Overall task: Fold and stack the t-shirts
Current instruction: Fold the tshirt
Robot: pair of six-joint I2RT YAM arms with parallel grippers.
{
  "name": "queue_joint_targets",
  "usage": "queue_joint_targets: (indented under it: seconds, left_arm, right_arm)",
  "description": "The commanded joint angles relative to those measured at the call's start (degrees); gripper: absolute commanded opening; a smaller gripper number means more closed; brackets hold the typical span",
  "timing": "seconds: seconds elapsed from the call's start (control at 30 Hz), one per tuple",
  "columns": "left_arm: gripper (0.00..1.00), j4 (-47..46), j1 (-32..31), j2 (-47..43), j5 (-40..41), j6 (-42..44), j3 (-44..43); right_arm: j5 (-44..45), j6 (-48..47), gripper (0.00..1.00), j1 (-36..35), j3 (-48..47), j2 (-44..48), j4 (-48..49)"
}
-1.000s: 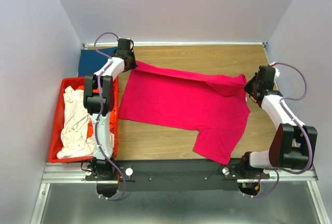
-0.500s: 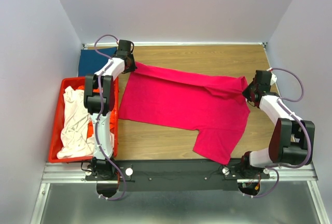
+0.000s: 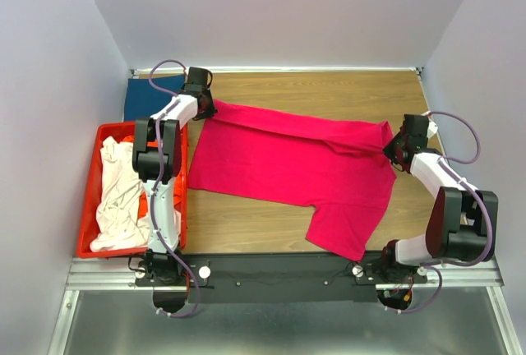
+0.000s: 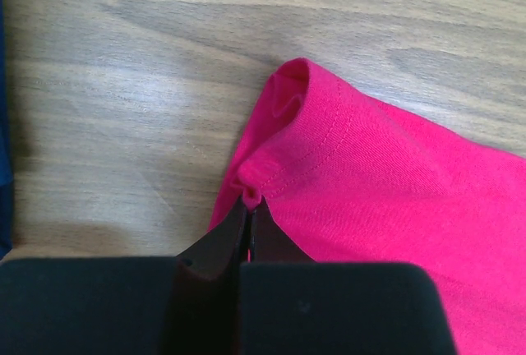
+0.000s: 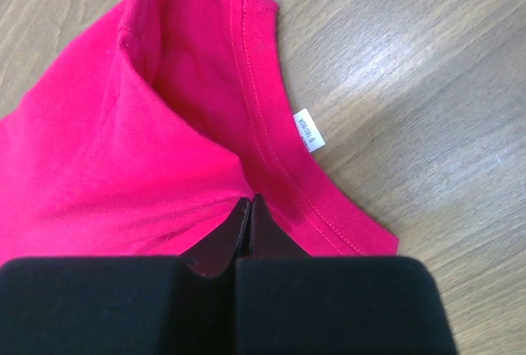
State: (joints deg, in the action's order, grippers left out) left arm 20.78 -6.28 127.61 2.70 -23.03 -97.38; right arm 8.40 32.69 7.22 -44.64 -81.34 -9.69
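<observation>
The magenta-pink t-shirt (image 3: 288,166) lies spread open across the middle of the wooden bench (image 3: 345,88), with one sleeve reaching the near edge. The left gripper (image 4: 249,200) sits at the shirt's far-left corner. Its jaws are pressed together on a small pucker of stitched hem, and the cloth beside it curls up into a roll. The right gripper (image 5: 249,201) is near the right edge, its jaws pinching the fabric just inside the ribbed collar. How much cloth lies between either pair of tips cannot be made out, because the black housings fill the bottom of both wrist views. A white size tag (image 5: 308,131) lies on the wood next to the collar (its print is too small to read).

A dark blue t-shirt (image 3: 148,99) lies in the far-left corner, partly covered by the left arm (image 3: 156,158). The red crate (image 3: 115,127) stands along the left edge and holds a crumpled cream-white t-shirt (image 3: 115,199). Only a sliver of an orange t-shirt (image 3: 142,205) shows beside it.
</observation>
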Motion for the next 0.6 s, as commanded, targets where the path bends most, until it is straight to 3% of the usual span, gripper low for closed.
queue_joint_targets:
  seconds: [0.0,0.47,0.57]
  left_arm:
    - [0.0,1.9,0.6,-1.3,4.1,-0.5,0.8]
    - [0.0,2.1,0.0,-3.2,6.9,-1.1,2.2]
    - [0.07,2.3,-0.2,-3.9,7.0,-1.4,2.6]
  right_arm:
    - [3.8,0.7,0.01,0.4,1.0,-0.8,-0.3]
    - [0.7,0.2,0.04,0.4,0.0,-0.7,-0.5]
    - [-1.0,0.2,0.05,0.3,0.0,-0.8,-0.5]
